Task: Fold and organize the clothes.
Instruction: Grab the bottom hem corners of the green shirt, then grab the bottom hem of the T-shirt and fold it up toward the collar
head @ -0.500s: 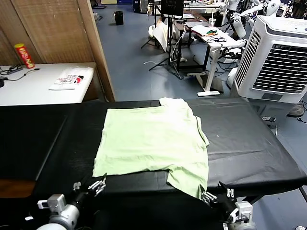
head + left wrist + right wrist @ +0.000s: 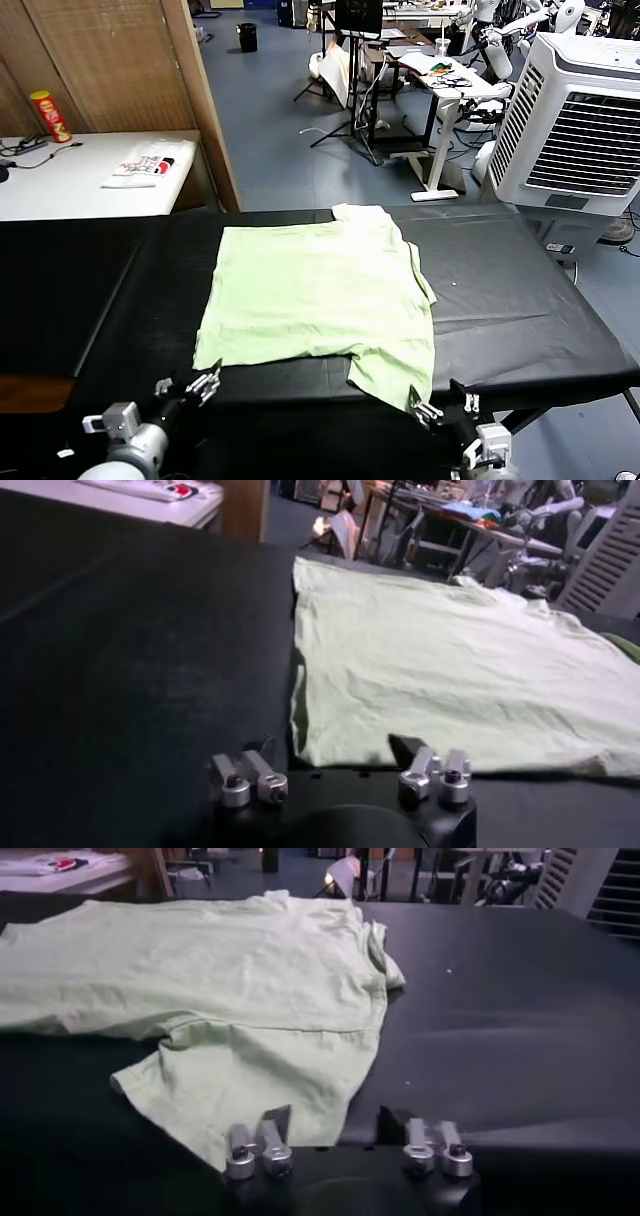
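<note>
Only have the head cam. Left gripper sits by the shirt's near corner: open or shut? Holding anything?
Observer: Left wrist view shows the left gripper open with nothing between its fingers. The shirt hem lies just ahead of it, on the table.
Operator: And the right one?
Observer: Right wrist view shows the right gripper with its fingers apart too, and empty. The sleeve edge lies just ahead of one finger, not gripped.
</note>
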